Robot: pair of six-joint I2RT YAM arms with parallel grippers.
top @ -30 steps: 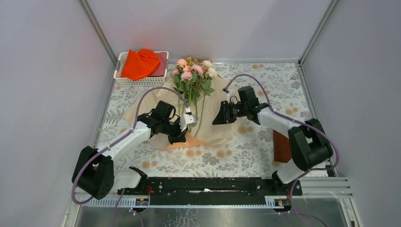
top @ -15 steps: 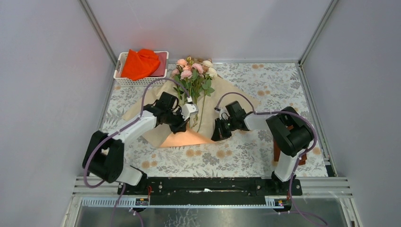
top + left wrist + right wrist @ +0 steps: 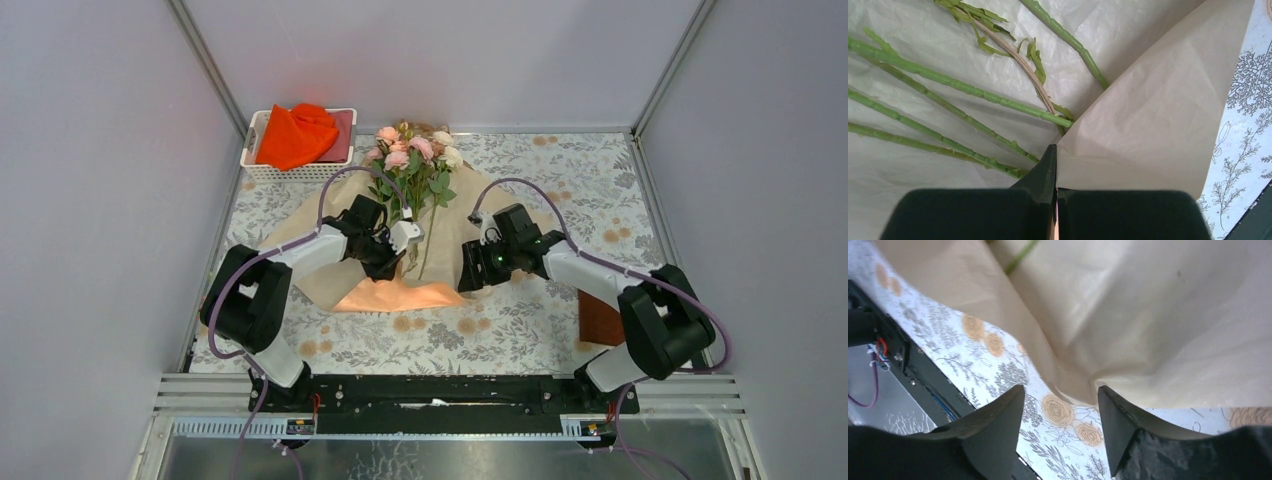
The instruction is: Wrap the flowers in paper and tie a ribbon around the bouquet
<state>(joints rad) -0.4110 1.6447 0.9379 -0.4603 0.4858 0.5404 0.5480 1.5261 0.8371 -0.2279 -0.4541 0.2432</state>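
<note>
**mk_77:** ok so where's everything sitting?

**rosebot:** The paper (image 3: 318, 285) is spread on the leaf-print mat (image 3: 500, 335), mid-table. The flowers (image 3: 410, 152) lie on top, blooms at the far edge and stems (image 3: 963, 87) pointing back toward the arms. The near edge of the sheet is folded up into a peachy flap.

**mk_77:** and the grippers?

**rosebot:** The left gripper (image 3: 1055, 172) is clamped on a folded corner of the paper, right beside the stem ends, fingers pressed together with the sheet between them. The right gripper (image 3: 1058, 415) has its jaws apart, low over the mat at the sheet's right edge. A bulge of paper sits by the gap, but nothing's pinched.

**mk_77:** anything else around?

**rosebot:** A white basket (image 3: 262, 170) in the far-left corner with an orange-red cloth (image 3: 295, 135) in it.
</note>
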